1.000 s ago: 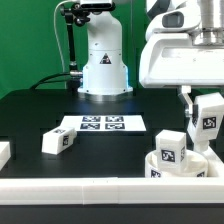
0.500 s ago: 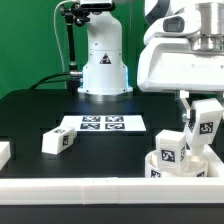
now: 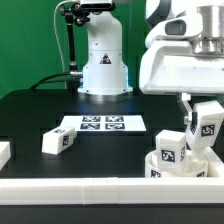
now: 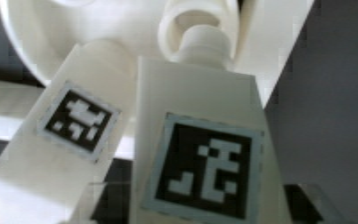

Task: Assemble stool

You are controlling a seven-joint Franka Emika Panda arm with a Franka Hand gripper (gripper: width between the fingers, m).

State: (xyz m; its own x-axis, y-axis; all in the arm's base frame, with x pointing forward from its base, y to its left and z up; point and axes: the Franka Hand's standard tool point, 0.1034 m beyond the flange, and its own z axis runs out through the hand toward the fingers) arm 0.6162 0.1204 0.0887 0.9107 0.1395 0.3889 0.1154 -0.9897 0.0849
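My gripper (image 3: 199, 111) is shut on a white stool leg (image 3: 206, 126) with a square tag, holding it slightly tilted just above the round seat (image 3: 196, 166) at the exterior view's lower right. A second leg (image 3: 170, 149) stands upright in the seat, right beside the held one. A third leg (image 3: 57, 141) lies on the black table at the left. In the wrist view the held leg (image 4: 201, 150) fills the middle, the standing leg (image 4: 78, 115) is beside it, and the seat (image 4: 123, 20) with a socket (image 4: 195, 17) lies beyond.
The marker board (image 3: 100, 124) lies flat mid-table. A long white rail (image 3: 90, 191) runs along the front edge. A white block (image 3: 4, 153) sits at the exterior view's left edge. The robot base (image 3: 103, 60) stands at the back.
My gripper has lowered the held leg a little and shifted it slightly toward the seat and the standing leg. Nothing else has moved.
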